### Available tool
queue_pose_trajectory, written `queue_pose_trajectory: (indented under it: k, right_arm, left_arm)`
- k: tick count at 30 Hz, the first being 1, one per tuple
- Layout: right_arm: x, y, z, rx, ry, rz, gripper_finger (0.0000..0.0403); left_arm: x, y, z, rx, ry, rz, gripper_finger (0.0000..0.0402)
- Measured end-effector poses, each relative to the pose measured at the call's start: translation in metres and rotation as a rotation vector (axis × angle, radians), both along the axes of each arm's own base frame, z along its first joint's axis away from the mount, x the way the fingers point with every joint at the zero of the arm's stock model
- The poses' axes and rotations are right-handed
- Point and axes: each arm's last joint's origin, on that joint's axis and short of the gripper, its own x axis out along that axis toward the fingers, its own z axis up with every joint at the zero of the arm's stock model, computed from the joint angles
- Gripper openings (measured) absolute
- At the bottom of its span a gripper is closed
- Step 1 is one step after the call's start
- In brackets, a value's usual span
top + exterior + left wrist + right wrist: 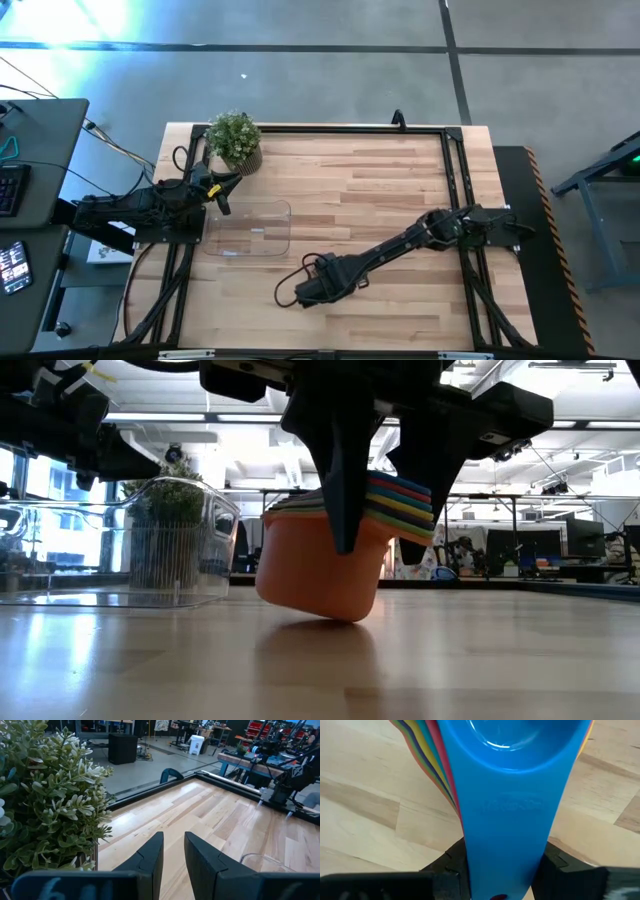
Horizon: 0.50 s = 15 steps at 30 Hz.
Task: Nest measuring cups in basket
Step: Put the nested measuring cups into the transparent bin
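My right gripper (380, 510) hangs over the table's near middle, shut on a nested stack of measuring cups (325, 565). The outermost cup is orange; a blue cup (510, 740) lies innermost on top. Coloured handles (402, 500) lie layered one on another. In the high view the right gripper (308, 290) hides the cups. The clear basket (248, 230) stands on the table to the left of the stack. My left gripper (172, 855) waits by the potted plant, open by a narrow gap, with nothing between its fingers. My right gripper pinches the stacked handles between its two fingers, one finger on each long edge of the blue top handle (505, 845). The fingers (340, 480) come from above, pointing down. The stack hangs tilted, and whether its orange bottom corner (345, 615) touches the wood I cannot tell.
A small potted green plant (233, 142) stands at the table's far left, just behind the basket and beside my left gripper. A black frame (455, 180) borders the wooden top. Bare wood stretches over the table's middle and right.
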Motion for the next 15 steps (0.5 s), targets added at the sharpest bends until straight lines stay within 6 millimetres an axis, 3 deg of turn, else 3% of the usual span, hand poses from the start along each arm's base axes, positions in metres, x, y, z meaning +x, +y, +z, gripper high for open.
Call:
queue_pose_trajectory:
  k: [15]
  right_arm:
    - [-0.0017, 0.0055, 0.0007, -0.019, -0.019, 0.022, 0.0121]
  left_arm:
    - [0.0000, 0.0000, 0.0000, 0.000, 0.000, 0.000, 0.0067]
